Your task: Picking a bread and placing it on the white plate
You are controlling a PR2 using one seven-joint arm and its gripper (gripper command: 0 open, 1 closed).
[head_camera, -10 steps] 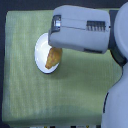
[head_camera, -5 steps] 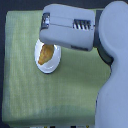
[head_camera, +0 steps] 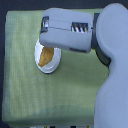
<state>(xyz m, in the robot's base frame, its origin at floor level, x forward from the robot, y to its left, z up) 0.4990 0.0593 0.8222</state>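
The white plate (head_camera: 54, 64) lies on the green cloth, left of centre in the exterior view. The golden-orange bread (head_camera: 45, 56) hangs from my gripper over the plate, diagonally across its left half. My gripper (head_camera: 46, 31) and its grey housing hang over the plate's upper edge and cover part of the rim. The fingers hold the bread.
A green woven cloth (head_camera: 30, 95) covers the table top, with dark floor beyond its left and far edges. My large grey arm (head_camera: 112, 75) fills the exterior view's right side, from top to bottom.
The gripper housing has shifted toward the exterior view's left, over the top of the plate. The bread has moved left with the gripper.
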